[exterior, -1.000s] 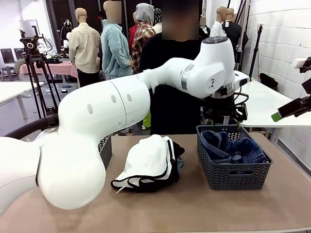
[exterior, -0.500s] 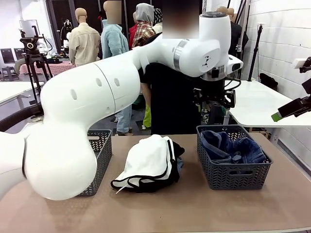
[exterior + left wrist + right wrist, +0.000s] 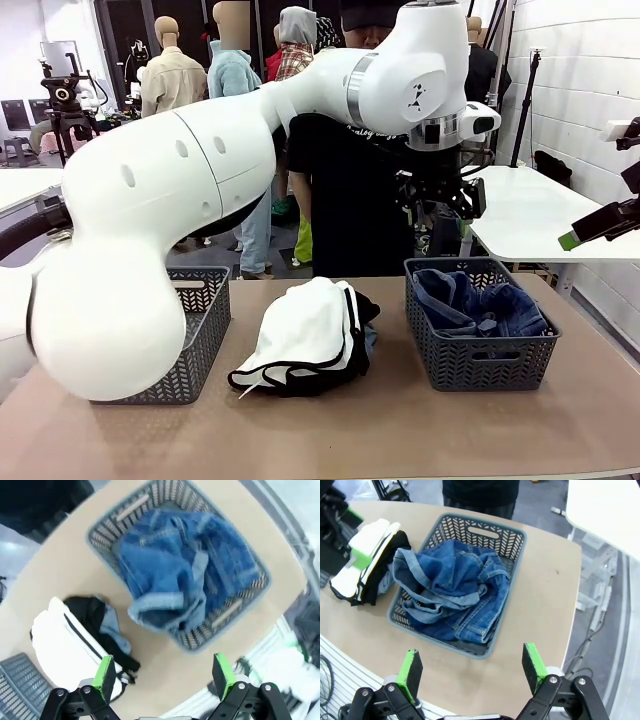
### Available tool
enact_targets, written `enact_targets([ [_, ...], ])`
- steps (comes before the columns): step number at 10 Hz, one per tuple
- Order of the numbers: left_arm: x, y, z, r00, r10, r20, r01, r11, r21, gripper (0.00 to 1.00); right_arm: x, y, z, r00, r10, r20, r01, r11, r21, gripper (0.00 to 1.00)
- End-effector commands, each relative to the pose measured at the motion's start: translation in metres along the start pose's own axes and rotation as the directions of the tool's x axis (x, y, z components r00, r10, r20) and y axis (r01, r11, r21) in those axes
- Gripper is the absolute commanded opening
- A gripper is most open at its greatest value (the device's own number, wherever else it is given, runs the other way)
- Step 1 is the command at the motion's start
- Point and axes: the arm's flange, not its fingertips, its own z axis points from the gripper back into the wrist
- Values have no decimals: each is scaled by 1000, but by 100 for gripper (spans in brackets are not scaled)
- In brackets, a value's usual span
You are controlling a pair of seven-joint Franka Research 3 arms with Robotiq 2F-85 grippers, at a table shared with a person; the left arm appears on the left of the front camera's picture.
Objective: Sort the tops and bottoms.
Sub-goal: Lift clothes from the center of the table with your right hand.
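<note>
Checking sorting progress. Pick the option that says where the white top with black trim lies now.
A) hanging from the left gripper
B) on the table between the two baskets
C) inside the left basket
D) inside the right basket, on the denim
B: the white top with black trim lies heaped on the table, between the left basket and the right basket, and is inside neither.

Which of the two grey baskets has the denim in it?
The basket on the robot's right, heaped with blue denim; the other basket stands left of the white top.
</note>
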Motion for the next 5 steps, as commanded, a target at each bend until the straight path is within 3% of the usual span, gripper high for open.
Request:
enact_targets([
  [1,10,2,2,995,53,80,-53,999,5,100,1,-1,-1,1000,3,10,-3,1000,3,100],
  [5,10,2,2,995,53,80,-53,999,5,100,1,-1,-1,1000,3,10,-3,1000,3,100],
])
